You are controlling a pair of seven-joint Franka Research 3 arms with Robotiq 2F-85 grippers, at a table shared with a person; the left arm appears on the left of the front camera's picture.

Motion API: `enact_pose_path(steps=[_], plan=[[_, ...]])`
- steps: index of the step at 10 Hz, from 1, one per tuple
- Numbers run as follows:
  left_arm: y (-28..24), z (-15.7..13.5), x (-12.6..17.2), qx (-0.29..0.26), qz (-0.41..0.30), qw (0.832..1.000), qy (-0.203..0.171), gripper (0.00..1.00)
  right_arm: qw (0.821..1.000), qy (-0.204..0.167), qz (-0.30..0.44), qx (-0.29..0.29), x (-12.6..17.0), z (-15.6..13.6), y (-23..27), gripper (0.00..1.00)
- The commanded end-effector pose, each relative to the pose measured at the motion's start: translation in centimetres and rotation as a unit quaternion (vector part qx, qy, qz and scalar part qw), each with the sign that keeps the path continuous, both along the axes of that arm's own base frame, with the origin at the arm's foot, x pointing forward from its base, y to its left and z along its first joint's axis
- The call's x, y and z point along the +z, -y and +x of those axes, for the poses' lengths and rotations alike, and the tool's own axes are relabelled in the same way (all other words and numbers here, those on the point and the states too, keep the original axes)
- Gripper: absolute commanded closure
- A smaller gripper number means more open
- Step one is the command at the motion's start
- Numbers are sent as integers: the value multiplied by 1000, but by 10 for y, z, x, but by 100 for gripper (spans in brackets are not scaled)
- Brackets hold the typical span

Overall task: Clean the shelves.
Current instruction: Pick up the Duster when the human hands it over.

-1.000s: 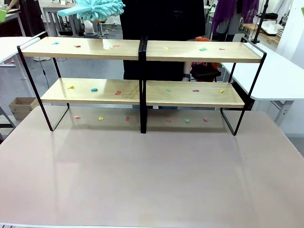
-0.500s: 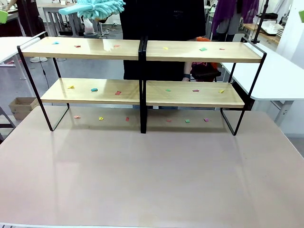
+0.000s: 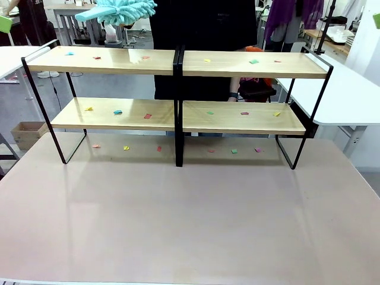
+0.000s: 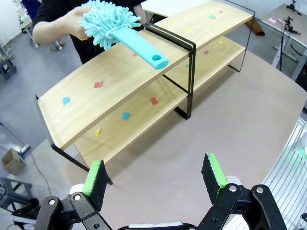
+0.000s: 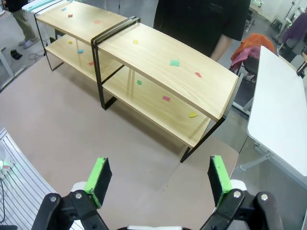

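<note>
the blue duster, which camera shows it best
Left wrist view: the whole duster, fluffy head in the person's hand, handle pointing toward the shelves. The front view catches its head at the top edge. The right wrist view has a teal sliver in a corner, too small to tell.

- A grey floor [image 3: 12, 113] is seen all around.
- A white table [image 3: 350, 98] is set at the right.
- A brown box [image 3: 27, 134] is set on the floor at the left.
- Purple cloth [image 3: 288, 15] is hung far back at the right.
</note>
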State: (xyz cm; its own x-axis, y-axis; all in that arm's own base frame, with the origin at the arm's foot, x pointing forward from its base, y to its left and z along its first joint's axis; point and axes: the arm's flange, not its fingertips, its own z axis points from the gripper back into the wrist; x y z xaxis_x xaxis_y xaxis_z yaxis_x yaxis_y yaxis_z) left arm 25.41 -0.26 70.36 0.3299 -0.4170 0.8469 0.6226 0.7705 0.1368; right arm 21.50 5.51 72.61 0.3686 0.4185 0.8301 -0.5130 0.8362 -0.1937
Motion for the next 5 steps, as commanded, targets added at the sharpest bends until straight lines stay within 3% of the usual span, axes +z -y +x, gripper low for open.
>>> enact_pose_path(steps=[1,5], plan=[[0,-1,1,-3,-1,1000,2,0,1000,-1,2,2,0,0,1,0],[0,-1,1,-3,-1,1000,2,0,1000,-1,2,2,0,0,1,0]])
